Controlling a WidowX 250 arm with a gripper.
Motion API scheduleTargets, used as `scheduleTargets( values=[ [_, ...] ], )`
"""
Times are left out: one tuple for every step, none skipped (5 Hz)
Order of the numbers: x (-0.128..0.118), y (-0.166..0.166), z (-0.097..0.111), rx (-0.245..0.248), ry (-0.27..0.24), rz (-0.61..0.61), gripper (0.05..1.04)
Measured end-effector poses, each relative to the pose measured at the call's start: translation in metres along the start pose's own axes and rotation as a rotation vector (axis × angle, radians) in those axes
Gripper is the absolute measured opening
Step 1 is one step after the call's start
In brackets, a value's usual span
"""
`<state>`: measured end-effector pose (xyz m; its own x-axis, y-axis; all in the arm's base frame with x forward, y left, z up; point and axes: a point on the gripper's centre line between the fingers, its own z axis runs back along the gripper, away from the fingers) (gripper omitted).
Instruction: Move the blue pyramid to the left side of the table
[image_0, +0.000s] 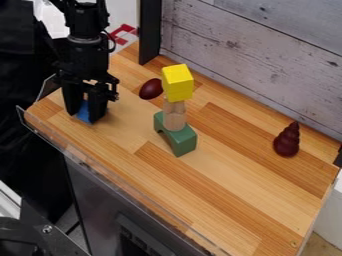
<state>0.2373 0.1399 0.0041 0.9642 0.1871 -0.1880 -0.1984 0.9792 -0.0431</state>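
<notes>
Partly hidden, the pyramid (83, 112) shows plain blue at the pincer (85, 117).

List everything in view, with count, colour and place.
Pyramid: one, blue, at the end effector, table's left end
Arch block: one, green, mid-table
Wooden piece: tan, on the arch block; one or two stacked, cannot tell
Cube: one, yellow, top of that stack
Egg-shaped thing: one, dark red, behind the stack
Tiered cone: one, dark red, toward the right end
Table: one, wood-brown
Clear rim: one, along the near edge
Wall: one, greyish-white boards, behind
Post: one, black, against the wall
Cabinet-like front: one, grey, below the table
Red shape: one, beyond the table, upper left
Arm: one, black, upper left
End effector: one, black, over the left end
</notes>
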Motion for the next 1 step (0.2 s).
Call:
scheduleTargets(
  values=[
    [0.0012,-0.0007,-0.0027,-0.009,-0.003,0.019,0.614]
  ],
)
